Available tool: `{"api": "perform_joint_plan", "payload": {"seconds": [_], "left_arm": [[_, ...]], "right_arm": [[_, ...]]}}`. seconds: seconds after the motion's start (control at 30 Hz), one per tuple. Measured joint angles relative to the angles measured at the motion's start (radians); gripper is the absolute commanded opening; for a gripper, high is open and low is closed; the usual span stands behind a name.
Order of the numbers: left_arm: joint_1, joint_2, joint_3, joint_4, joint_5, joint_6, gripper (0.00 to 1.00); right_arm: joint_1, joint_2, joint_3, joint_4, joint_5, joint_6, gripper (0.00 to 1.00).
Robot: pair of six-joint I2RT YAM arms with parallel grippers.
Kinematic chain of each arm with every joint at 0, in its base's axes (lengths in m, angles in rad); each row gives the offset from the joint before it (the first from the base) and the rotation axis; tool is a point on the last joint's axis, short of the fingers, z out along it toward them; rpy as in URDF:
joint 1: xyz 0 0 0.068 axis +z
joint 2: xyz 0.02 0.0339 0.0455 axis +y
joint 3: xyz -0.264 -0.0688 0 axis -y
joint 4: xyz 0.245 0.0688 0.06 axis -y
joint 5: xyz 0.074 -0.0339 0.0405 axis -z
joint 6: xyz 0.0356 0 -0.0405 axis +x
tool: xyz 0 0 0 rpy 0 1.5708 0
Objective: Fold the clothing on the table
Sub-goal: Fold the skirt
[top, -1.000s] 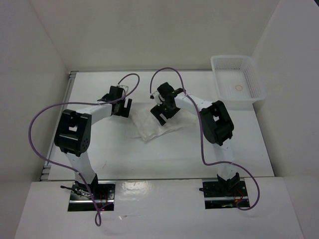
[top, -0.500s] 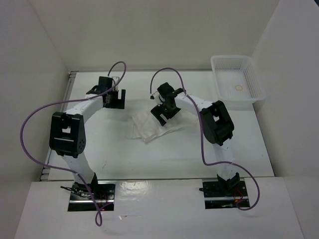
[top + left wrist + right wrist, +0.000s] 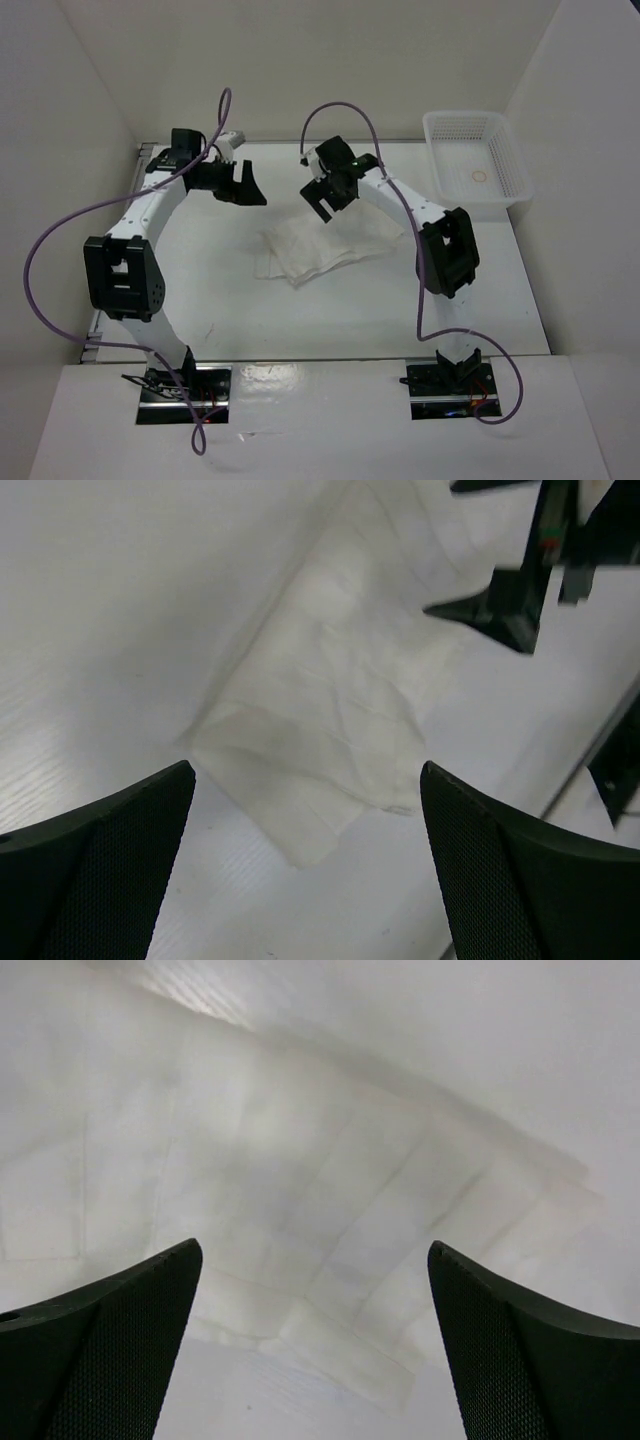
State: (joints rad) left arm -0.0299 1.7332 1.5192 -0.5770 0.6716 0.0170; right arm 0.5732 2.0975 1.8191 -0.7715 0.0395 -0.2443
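to the left of the clothing (image 3: 318,250) and a little beyond its far edge, the left hand (image 3: 255,190) hangs above the surface (image 3: 220,300), jaws spread wide with nothing between them; it is tilted towards the cloth, so its wrist camera looks down on one pale, layered corner; the clothing itself lies flat near the middle of the surface, a compact slanted packet with stepped edges lying one over another, which suggests the fold is largely made; just above the clothing's far edge, the right hand (image 3: 322,203) hovers with its jaws equally wide and empty, clear of the fabric; neither hand touches the cloth, probably so that the thin, soft material is not dragged out of its layers, and the wide jaws leave either hand ready for another pinch if an edge needs squaring; well to the right of the clothing and farther back, a white mesh basket (image 3: 468,204) stands at the surface's corner, out of the way of the folding.
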Motion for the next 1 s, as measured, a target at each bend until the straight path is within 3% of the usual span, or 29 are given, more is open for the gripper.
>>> {"api": "perform_joint_plan", "payload": {"seconds": [0.2, 0.4, 0.53, 0.8, 1.0], "left_arm": [[-0.01, 0.132, -0.012, -0.09, 0.225, 0.105, 0.99], [-0.021, 0.311, -0.005, -0.215, 0.372, 0.214, 0.99], [-0.032, 0.401, 0.069, -0.307, 0.451, 0.282, 0.99], [-0.04, 0.465, 0.129, -0.389, 0.524, 0.372, 0.99], [-0.039, 0.526, 0.1, -0.334, 0.502, 0.323, 0.99]], "right_arm": [[-0.027, -0.145, 0.016, 0.005, 0.085, -0.002, 0.97], [-0.169, -0.229, -0.102, 0.025, 0.15, 0.0, 0.97], [-0.194, -0.23, -0.185, 0.024, 0.182, 0.0, 0.97], [-0.174, -0.23, -0.209, 0.027, 0.188, 0.0, 0.97], [-0.174, -0.216, -0.194, 0.026, 0.181, 0.0, 0.97]]}}
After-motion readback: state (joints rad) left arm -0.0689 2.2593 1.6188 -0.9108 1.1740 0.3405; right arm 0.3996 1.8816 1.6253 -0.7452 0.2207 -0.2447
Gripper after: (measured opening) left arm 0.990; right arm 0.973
